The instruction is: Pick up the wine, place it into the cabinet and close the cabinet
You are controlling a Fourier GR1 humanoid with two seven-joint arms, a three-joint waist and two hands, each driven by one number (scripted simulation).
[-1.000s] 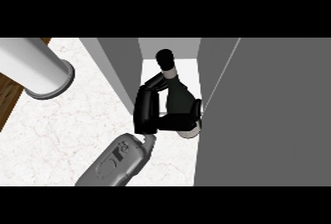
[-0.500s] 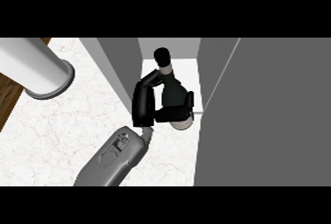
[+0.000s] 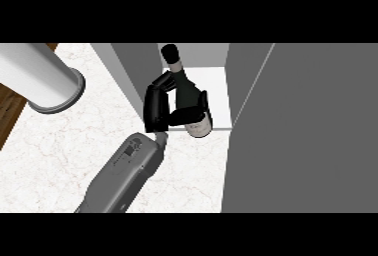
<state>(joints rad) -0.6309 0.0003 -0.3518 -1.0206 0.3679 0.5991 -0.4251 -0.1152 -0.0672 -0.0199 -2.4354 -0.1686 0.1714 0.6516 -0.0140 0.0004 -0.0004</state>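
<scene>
Wine: dark bottle, seen from above, tilted, black-capped neck pointing toward the top of the view, pale base toward the bottom. It lies at the mouth of the cabinet, over the white inner floor between the grey left wall and the big grey door panel at the right. Cannot tell whether the base rests on the cabinet floor or is held just above it.

One hand shows, black, at the end of a grey forearm coming up from the lower edge. Which arm it is cannot be told from this view alone. Fingers curled round the bottle's body from the left side, wrapping across its lower half; thumb side hidden.

Counter: white marbled top, under the forearm and left of the cabinet. A large pale cylinder with a grey rim at upper left, well apart from the bottle. Strip of brown wood floor along the left edge.
</scene>
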